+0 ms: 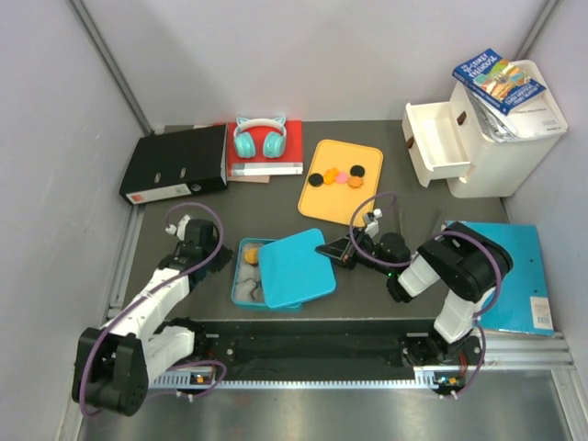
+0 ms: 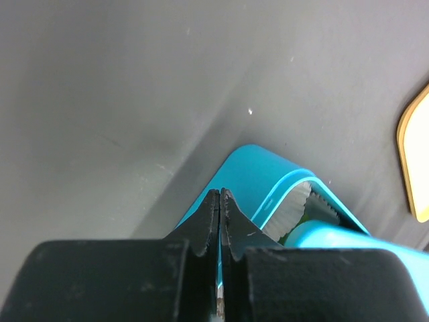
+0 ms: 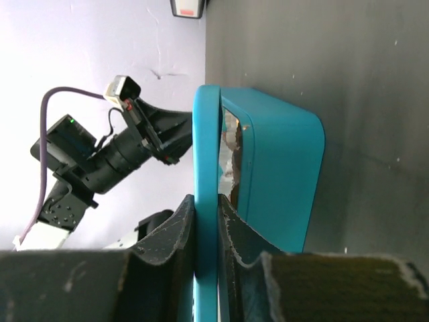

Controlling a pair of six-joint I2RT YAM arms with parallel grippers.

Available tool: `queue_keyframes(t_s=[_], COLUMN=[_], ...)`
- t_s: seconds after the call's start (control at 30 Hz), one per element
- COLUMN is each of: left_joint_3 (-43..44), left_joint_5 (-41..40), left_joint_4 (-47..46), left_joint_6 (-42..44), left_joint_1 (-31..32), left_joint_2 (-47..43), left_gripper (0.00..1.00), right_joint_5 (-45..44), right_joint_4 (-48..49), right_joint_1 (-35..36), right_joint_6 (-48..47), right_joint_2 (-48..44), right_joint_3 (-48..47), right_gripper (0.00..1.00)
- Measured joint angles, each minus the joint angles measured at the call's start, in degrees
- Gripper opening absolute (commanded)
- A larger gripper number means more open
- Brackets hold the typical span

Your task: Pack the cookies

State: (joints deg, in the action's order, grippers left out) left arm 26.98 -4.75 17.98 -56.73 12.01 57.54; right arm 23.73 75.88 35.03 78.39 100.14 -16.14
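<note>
The right gripper (image 1: pixel 329 249) pinches the right edge of the lid (image 1: pixel 294 266) lying askew over the box (image 1: pixel 244 248), the left gripper (image 1: pixel 219 260) closed empty at its left, the cookies (image 1: pixel 335 177) farther back, nearer the right arm

Hidden under the lid (image 1: pixel 296 266): most of the box (image 1: pixel 246 243), bar its left strip. Cut off by the left wrist view's right edge: the tray (image 2: pixel 419 161). Small and bunched, but countable: cookies (image 1: pixel 336 177).

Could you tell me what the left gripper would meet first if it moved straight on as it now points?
Most likely the rounded corner of the teal box, just beyond the shut left gripper; the gap is hard to judge.
</note>
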Motion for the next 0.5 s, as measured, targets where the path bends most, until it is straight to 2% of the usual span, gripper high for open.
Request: queue_keyframes(t_s=[0.2,0.5], left_joint_3=[-1.6,-2.8], left_joint_5=[2.4,3.5], left_joint_4=[-1.9,-3.7], left_joint_6=[-1.6,-2.8], left_joint_1=[0.0,0.0], left_joint_2=[0.2,0.3], left_gripper=[0.00,0.00], right_joint_5=[-2.1,-3.5], right_joint_4=[0.7,2.7], right_joint_1=[0.5,3.0], right_joint_6=[-2.0,-2.9], right_joint_2=[0.5,6.5], right_joint_3=[-0.1,-3.0], right_gripper=[0.00,0.00])
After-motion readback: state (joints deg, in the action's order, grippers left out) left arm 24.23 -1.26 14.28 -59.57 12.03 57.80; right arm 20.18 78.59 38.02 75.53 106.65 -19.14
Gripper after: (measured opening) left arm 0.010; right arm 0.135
